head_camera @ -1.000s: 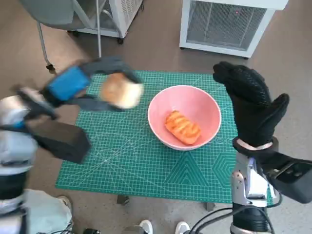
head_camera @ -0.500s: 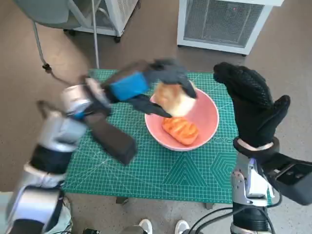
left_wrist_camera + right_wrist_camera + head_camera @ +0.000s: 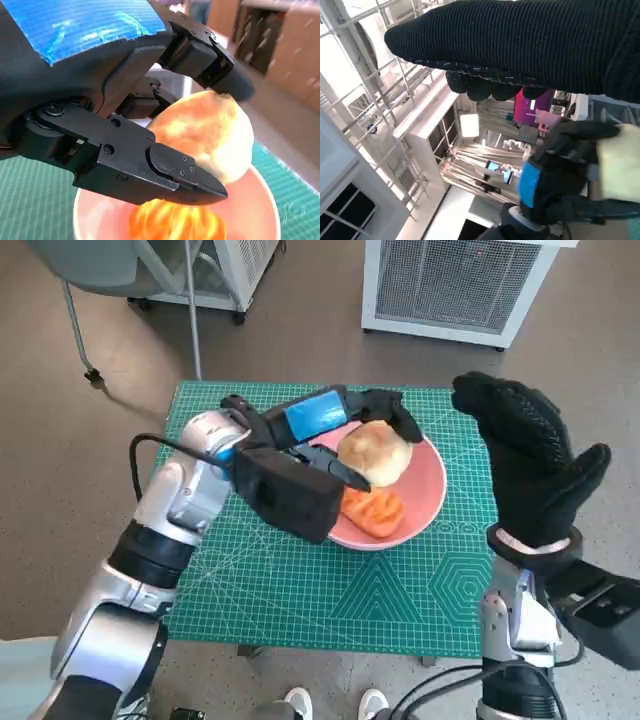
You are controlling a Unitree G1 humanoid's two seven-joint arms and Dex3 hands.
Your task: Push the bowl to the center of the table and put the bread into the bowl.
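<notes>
Now one bowl has two breads: one lying, one held.

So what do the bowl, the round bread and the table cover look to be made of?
The bowl: smooth pink, evenly coloured with a soft sheen, probably plastic, possibly glazed ceramic. The round bread, held over the bowl by the left hand: matte, pale golden, floury-looking crust; real or a foam replica, I cannot tell. The table cover: flat green cutting mat printed with a white grid, likely vinyl or rubber.
</notes>
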